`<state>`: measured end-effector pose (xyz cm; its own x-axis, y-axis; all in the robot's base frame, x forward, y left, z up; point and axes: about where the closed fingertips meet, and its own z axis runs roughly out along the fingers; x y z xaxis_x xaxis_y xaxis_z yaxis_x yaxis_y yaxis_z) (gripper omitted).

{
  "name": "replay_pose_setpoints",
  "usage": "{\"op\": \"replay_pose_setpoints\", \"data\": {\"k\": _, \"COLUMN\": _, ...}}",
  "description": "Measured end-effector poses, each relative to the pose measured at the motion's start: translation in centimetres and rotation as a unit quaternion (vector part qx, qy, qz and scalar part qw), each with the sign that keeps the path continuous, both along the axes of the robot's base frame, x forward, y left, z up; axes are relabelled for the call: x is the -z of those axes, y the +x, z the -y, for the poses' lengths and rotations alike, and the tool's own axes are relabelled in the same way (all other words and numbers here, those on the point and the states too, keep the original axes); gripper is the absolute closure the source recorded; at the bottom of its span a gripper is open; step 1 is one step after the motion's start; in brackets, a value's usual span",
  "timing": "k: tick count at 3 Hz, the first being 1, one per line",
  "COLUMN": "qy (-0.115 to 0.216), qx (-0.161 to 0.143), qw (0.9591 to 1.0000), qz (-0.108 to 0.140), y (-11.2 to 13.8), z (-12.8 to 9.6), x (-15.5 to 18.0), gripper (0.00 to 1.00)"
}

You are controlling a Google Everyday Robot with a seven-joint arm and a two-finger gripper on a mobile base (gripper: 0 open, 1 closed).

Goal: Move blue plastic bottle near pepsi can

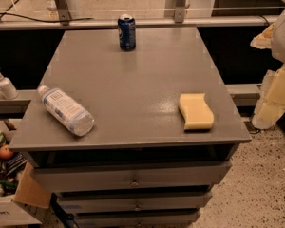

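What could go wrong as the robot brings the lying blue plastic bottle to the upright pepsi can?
The blue plastic bottle lies on its side near the cabinet top's front-left edge; a nudge might roll it off.
The pepsi can stands at the back edge; a push could topple it.
The gripper is off the right side; crossing over, it may drag the sponge.

the scene is viewed from a single camera set high in front of the grey surface (133, 89), and is looked down on and across toward the far railing (147, 23). the surface is taken in whole and fairly near, so that most of the frame is filled by it, with the drawers (133, 177) seen below and the pepsi can (127, 32) at the far edge. the claw (270, 94) is caught only at the right edge, beside the surface and partly cut off.
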<state>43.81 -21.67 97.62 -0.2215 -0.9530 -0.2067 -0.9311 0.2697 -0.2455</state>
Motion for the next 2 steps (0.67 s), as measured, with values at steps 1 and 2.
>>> {"op": "replay_pose_setpoints", "data": {"k": 1, "qy": 0.000, "qx": 0.000, "qw": 1.0000, "qz": 0.000, "y": 0.00, "z": 0.00, "x": 0.00, "gripper": 0.00}}
{"op": "replay_pose_setpoints", "data": {"k": 2, "qy": 0.011, "qx": -0.011, "qw": 0.9999, "qz": 0.001, "y": 0.36, "z": -0.36, "x": 0.75, "gripper": 0.00}}
